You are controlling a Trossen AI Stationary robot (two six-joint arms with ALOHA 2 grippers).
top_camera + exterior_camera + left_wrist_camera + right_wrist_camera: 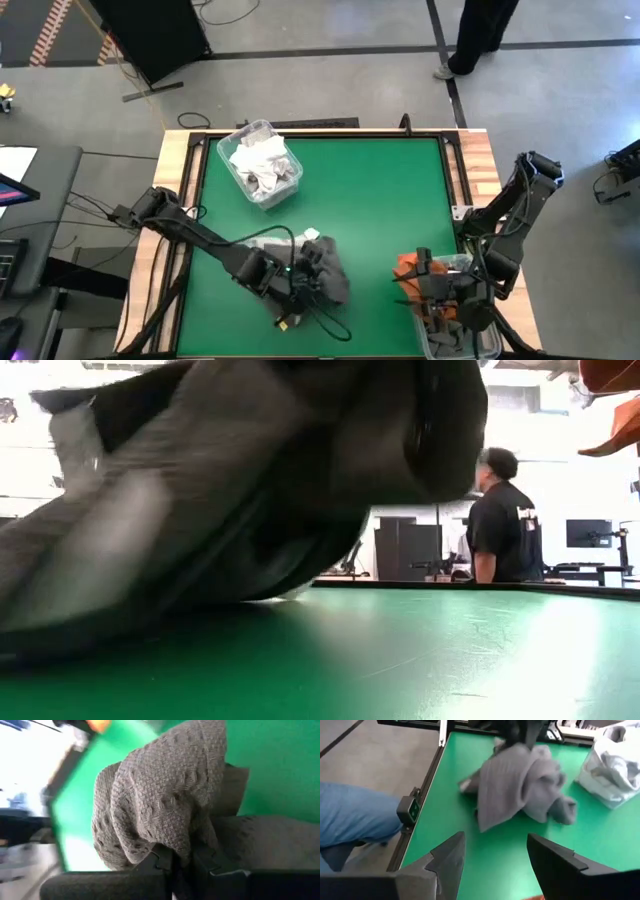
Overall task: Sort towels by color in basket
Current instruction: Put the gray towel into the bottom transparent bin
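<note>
A dark grey towel (328, 268) hangs bunched near the middle of the table's near half, with my left gripper (182, 859) shut on it. In the right wrist view the towel (525, 777) droops below that gripper. A clear basket (262, 165) at the far left holds white and pale grey towels (255, 160). My right gripper (495, 855) stands open at the near right, above a second clear basket (470, 338) with rust orange towels (410, 266). Nothing is between its fingers. My left gripper pinches a bunched fold of the dark grey towel (175, 837) between its two fingers; several layers are gathered there. The fingers slant down from the table's left. The towel hangs slack below them, and its lower folds (485, 822) seem to lie on the green table.
The green table (380, 200) lies bare between the two baskets. Wooden rails (180, 190) edge its sides. A person (500, 520) stands beyond the far edge. A leg in blue (350, 815) is beside the table. Cables (320, 320) trail near the left gripper.
</note>
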